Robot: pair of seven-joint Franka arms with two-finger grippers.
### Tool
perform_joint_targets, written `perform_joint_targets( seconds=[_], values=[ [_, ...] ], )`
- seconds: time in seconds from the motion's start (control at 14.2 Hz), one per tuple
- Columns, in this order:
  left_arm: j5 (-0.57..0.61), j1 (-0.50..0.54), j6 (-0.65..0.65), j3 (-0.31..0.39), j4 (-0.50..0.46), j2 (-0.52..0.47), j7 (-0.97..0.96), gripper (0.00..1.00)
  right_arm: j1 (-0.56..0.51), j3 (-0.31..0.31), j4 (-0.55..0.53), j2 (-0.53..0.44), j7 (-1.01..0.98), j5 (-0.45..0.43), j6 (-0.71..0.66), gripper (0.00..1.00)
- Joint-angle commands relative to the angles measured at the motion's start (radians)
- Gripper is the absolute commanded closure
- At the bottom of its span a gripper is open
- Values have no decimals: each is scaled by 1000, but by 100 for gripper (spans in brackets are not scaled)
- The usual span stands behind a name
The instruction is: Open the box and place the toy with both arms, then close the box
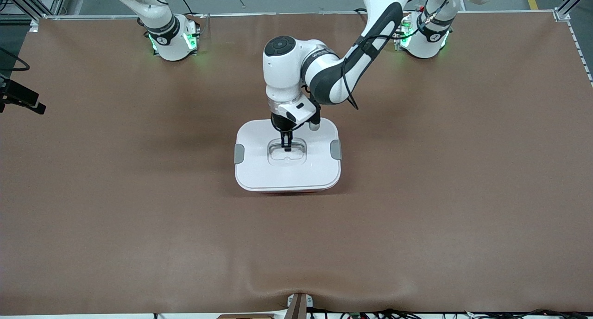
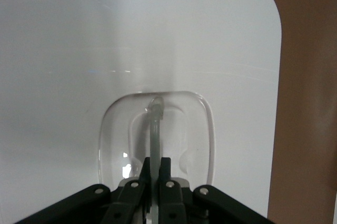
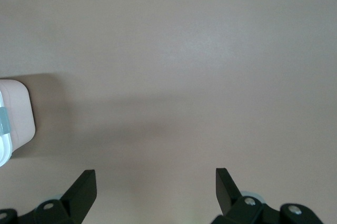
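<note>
The box (image 1: 287, 175) stands at the middle of the table with its white lid on and a grey clip (image 1: 238, 153) at each end. My left gripper (image 1: 287, 145) is down in the lid's clear recessed handle (image 1: 287, 155), shut on the handle's clear bar (image 2: 156, 129). The left wrist view shows the white lid (image 2: 79, 60) filling most of the frame. My right gripper (image 3: 155, 182) is open and empty over bare table, at the left edge of the front view; the box's pink corner (image 3: 16, 113) shows at the edge of the right wrist view. The toy is not in view.
The brown mat (image 1: 440, 194) covers the whole table. The arm bases (image 1: 173, 41) stand along the edge farthest from the front camera. The black thing at the front view's left edge is my right gripper.
</note>
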Motion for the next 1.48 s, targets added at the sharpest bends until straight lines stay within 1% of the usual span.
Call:
perform_joint_targets(
  seconds=[0.0,0.28,0.42,1.34,1.41],
  values=[
    [30,-10,-14,3,-22,-21,-55,100,-14,10,18,8,0,-1,-5,0],
    [32,-9,-14,3,-30,-21,-46,100,-16,10,23,6,0,-1,-5,0],
    [64,-9,-14,1,-32,-20,-46,100,-13,10,23,6,0,-1,-5,0],
    [70,-15,-3,1,-33,-3,-46,100,-14,11,22,8,0,2,-3,0],
    [70,-15,-3,0,-33,-3,-46,96,-13,10,22,8,0,1,-3,0]
  ],
)
